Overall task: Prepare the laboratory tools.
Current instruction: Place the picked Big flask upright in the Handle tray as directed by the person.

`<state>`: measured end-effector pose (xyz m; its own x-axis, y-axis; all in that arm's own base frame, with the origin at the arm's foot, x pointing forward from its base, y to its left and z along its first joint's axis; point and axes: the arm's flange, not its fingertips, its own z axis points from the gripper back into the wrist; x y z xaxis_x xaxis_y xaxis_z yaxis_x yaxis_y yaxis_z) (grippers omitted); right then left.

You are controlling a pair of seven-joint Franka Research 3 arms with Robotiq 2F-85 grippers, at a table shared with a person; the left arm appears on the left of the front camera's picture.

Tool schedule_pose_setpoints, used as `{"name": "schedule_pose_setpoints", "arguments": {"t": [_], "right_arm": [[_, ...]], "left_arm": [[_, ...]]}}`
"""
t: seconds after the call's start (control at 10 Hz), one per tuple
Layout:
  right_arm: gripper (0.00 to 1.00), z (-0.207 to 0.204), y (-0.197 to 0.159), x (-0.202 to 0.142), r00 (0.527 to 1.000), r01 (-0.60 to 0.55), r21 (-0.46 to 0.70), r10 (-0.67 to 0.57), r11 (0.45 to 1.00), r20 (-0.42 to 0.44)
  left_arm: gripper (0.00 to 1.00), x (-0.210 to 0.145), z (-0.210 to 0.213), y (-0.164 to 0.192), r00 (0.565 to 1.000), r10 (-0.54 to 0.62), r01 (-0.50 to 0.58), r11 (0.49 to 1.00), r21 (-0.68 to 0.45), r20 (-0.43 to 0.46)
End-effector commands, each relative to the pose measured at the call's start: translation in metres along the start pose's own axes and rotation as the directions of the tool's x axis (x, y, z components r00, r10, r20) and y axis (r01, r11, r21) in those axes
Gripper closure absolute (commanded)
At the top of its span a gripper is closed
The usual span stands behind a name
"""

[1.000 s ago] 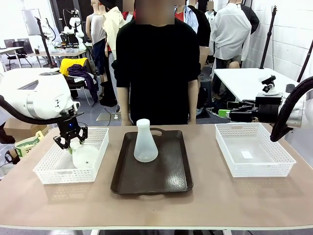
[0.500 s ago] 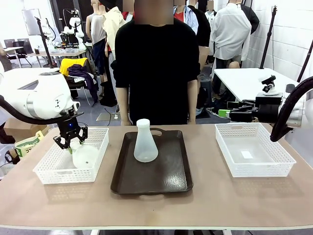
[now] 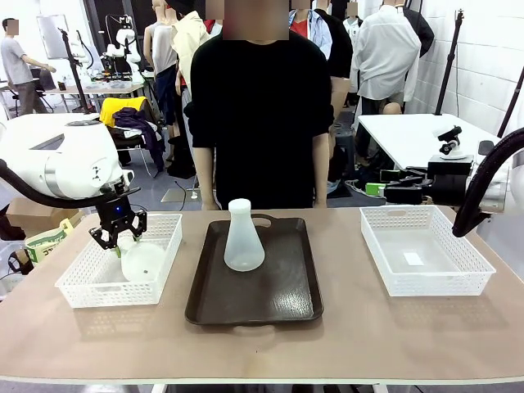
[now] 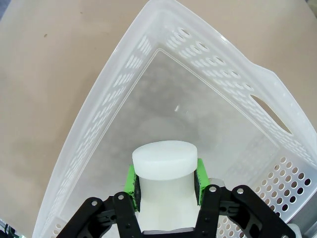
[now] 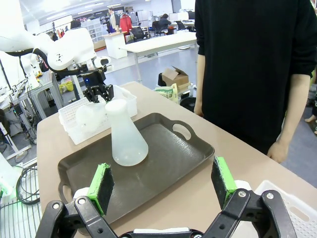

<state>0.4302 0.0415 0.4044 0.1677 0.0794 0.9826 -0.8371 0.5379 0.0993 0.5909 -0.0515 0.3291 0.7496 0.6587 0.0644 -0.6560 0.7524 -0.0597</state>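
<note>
One frosted-white flask (image 3: 244, 237) (image 5: 126, 136) stands upright on the dark brown tray (image 3: 278, 286) (image 5: 163, 163) in the middle of the table. A second flask (image 3: 143, 260) (image 4: 163, 161) (image 5: 91, 115) lies tilted inside the left white basket (image 3: 90, 291) (image 4: 99, 124). My left gripper (image 3: 117, 242) (image 4: 165, 181) is shut on its narrow round part, green pads (image 4: 131, 179) pressed to both sides. My right gripper (image 5: 162, 183) (image 3: 378, 189) hovers open and empty above the table's right side, near the tray's end.
A second white mesh basket (image 3: 426, 282) holding only a small slip sits at the right. A person (image 3: 262, 106) in black stands at the far edge behind the tray, hands at their sides. Bare tabletop (image 3: 262, 348) runs along the front.
</note>
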Motion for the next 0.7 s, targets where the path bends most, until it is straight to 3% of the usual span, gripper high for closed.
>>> {"name": "schedule_pose_setpoints", "arguments": {"t": [0.0, 0.6], "right_arm": [[0.0, 0.0001, 0.0005, 0.0007, 1.0, 0.01, -0.004, -0.01, 1.0, -0.015], [0.0, 0.0001, 0.0005, 0.0007, 1.0, 0.01, -0.004, -0.01, 1.0, -0.015]], "left_arm": [[1.0, -0.0001, 0.0, -0.0001, 1.0, 0.002, -0.002, 1.0, 0.0, 0.0], [1.0, -0.0001, 0.0, -0.0001, 1.0, 0.002, -0.002, 1.0, 0.0, 0.0]]}}
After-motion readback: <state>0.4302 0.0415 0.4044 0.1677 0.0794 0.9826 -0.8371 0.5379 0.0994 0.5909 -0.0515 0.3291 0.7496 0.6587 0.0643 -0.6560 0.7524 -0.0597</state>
